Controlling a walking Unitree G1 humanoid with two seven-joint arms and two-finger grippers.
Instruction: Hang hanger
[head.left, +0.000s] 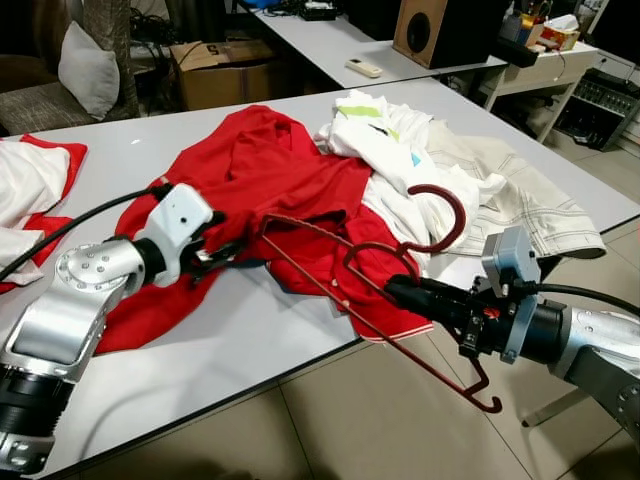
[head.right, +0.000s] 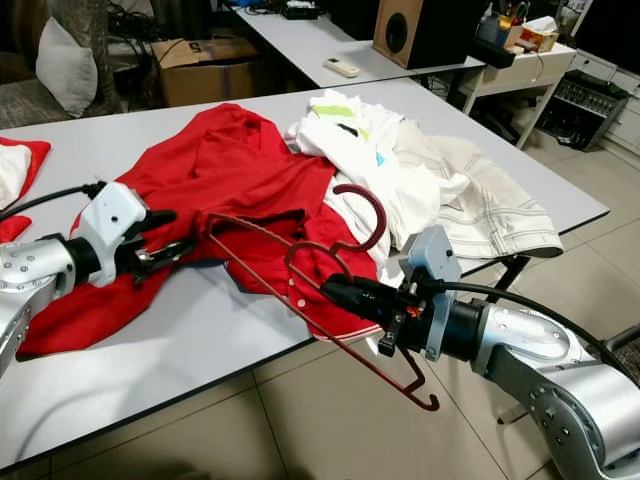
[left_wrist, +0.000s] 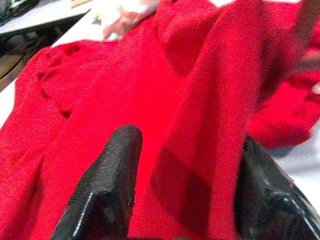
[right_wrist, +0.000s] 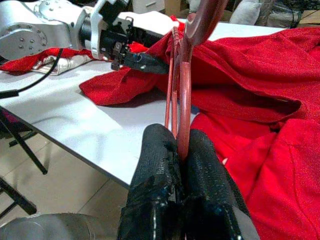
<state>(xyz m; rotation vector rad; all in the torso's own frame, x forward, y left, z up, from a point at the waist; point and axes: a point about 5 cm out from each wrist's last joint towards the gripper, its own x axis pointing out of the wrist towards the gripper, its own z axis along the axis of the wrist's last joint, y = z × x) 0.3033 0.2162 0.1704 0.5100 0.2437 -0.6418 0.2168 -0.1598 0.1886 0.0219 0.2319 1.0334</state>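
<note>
Hanger (head.left: 330, 262): dark red, held in the air above the near table edge, hook curled up over the white clothes, far arm running left over the red shirt, near arm jutting past the edge over the floor.
Right gripper (head.left: 405, 291): clenched on the hanger's wires just below the hook; in the right wrist view both fingers (right_wrist: 162, 165) pinched tight on the wires.
Left gripper (head.left: 222, 251): at the shirt's near left part, beside the hanger's left tip; fingers (left_wrist: 117, 165) spread, red cloth between them, not yet squeezed.
Red shirt (head.left: 270, 170): spread crumpled on the table (head.left: 250, 340), partly under the hanger.
White clothes (head.left: 420, 170): heaped far right of the shirt, touching it.
Step, as judged: threading the hanger into the shirt.
Doing it well: keep the right grip firm and level; pinch a single layer of cloth at the opening, lift it clear, slide the hanger's left tip inside; avoid snagging the hook on the white heap.
</note>
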